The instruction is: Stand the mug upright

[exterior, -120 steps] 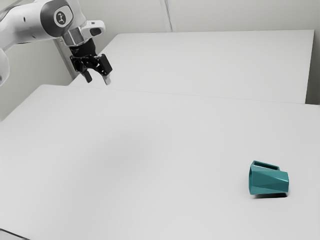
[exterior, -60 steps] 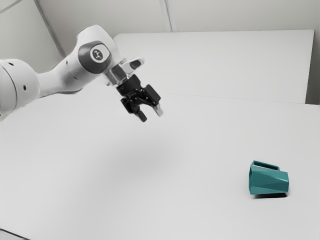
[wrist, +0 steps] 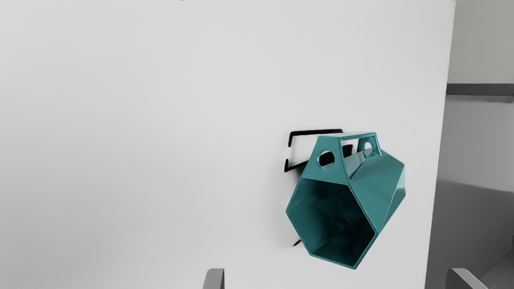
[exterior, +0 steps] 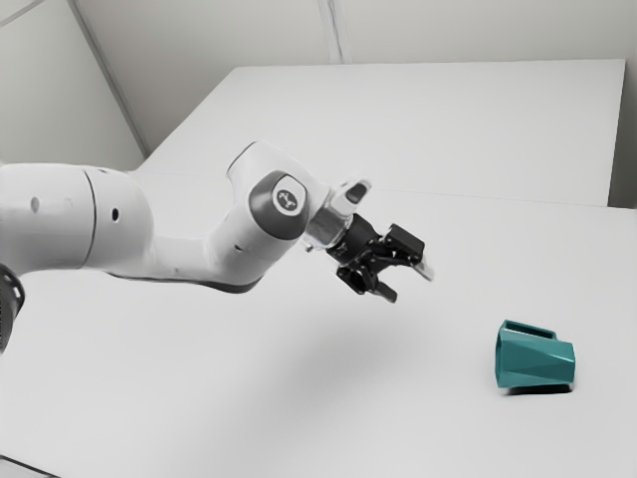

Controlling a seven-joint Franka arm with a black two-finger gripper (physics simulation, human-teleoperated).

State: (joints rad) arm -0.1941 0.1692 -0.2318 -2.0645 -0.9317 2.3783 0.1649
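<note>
My gripper (exterior: 409, 284) hangs above the table in the exterior view, to the left of the teal mug (exterior: 534, 359) and higher than it, its fingers spread apart. The mug lies on its side, its mouth toward the exterior view's left and its base toward the right. In the wrist view the faceted mug (wrist: 377, 188) turns its six-sided dark mouth to the camera, with its angular handle at one side. The two fingertips of my gripper (wrist: 335, 279) stand wide apart, nothing held between them.
The white table (exterior: 299, 398) carries the mug, whose dark shadow falls beside it. A second white surface (exterior: 428, 129) stands behind the table in the exterior view. One table edge (wrist: 441, 140) runs past the mug in the wrist view, with grey floor and wall beyond.
My arm has swung in from the exterior view's upper left, carrying the gripper rightward and downward, much closer to the mug. The mug has stayed where it was.
</note>
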